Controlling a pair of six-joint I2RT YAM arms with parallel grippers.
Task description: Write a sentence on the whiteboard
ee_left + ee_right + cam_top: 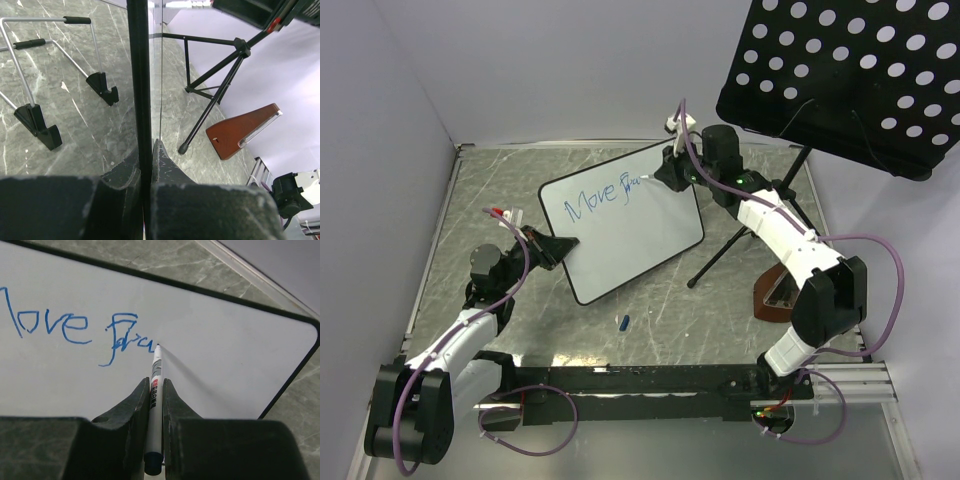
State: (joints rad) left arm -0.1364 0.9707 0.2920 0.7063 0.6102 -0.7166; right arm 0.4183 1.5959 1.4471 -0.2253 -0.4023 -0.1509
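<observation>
The whiteboard (640, 235), white with a thin black rim, lies tilted in the middle of the table. Blue handwriting (600, 197) reads "Move" and the start of a second word; it also shows in the right wrist view (75, 327). My left gripper (560, 247) is shut on the board's left edge; in the left wrist view the black rim (140, 75) runs between the jaws. My right gripper (665, 176) is shut on a white marker (156, 390), and the marker's tip (158, 345) touches the board (225, 365) at the end of the writing.
A black perforated music-stand panel (840, 80) hangs over the back right, its tripod legs (730, 250) right of the board. A brown wedge-shaped object (775, 295) sits near the right arm. A blue marker cap (624, 321) lies in front of the board. A wire stand (50, 90) is under the board.
</observation>
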